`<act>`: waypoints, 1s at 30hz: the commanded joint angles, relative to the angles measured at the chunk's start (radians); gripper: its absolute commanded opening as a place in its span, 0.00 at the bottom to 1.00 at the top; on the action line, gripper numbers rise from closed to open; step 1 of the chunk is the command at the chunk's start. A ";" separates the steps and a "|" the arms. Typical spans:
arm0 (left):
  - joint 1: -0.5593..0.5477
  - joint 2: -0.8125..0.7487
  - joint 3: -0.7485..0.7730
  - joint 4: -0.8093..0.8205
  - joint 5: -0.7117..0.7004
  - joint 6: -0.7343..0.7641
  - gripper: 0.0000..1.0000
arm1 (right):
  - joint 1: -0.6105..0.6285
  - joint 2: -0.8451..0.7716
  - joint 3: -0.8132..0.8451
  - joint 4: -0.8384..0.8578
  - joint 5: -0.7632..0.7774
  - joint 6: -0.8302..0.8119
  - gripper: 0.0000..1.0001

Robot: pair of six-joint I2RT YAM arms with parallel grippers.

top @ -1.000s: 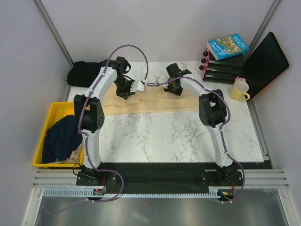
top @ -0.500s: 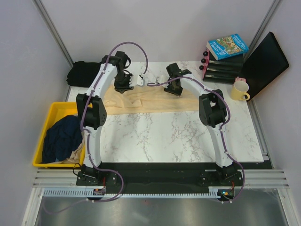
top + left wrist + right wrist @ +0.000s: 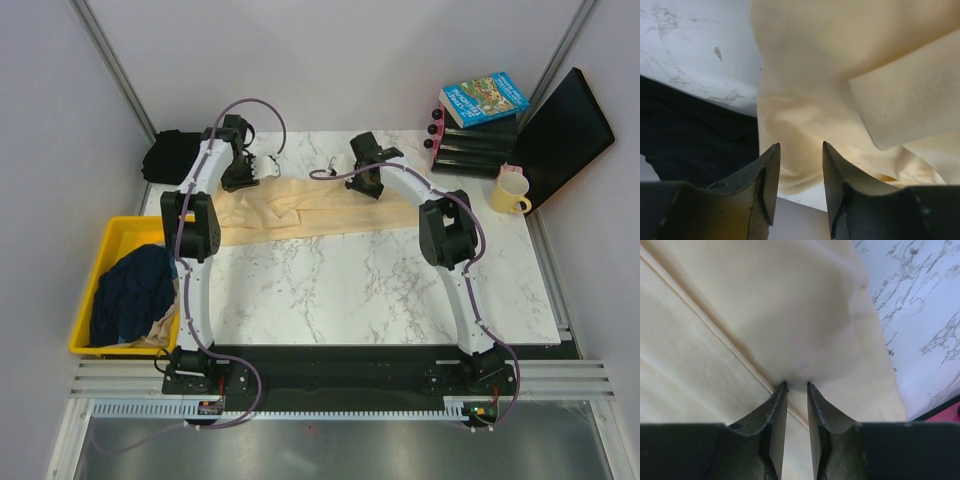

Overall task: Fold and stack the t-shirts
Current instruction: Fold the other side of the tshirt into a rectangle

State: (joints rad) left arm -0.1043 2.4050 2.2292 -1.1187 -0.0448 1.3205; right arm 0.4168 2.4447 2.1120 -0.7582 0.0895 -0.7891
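Cream cloth: cream-yellow t-shirt (image 3: 320, 212) lies as a long crumpled band across the far part of the table (image 3: 380, 290), running 10 o'clock to 1 o'clock. Not folded square yet.
Left gripper (image 3: 800, 150): jaws spread, nothing between them. Shirt's edge sits just past the tips, with the black t-shirt (image 3: 170, 155) right beside it at 10 o'clock.
Right gripper (image 3: 796, 384): jaws nearly together, empty and low over the cream cloth near 12 o'clock.
Changed: a second ago the left was over the band's left part, well apart from the right. Now it's out at the far-left corner and has let go. The left end is dragged toward 10 o'clock.
Meaning: reads as a spread-and-flatten pass. Left end is laid, right end not held, real folding yet to come.
Navy t-shirt (image 3: 135, 290): heaped in the yellow bin (image 3: 125, 225) at 8 o'clock.
Stack: none started.
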 commanded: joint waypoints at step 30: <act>-0.049 0.129 -0.028 0.465 -0.397 -0.018 0.37 | -0.101 -0.013 -0.167 0.042 0.078 0.004 0.29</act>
State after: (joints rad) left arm -0.1486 2.5278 2.2051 -0.7601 -0.3901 1.3048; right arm 0.3557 2.3981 1.9881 -0.6033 0.1345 -0.7910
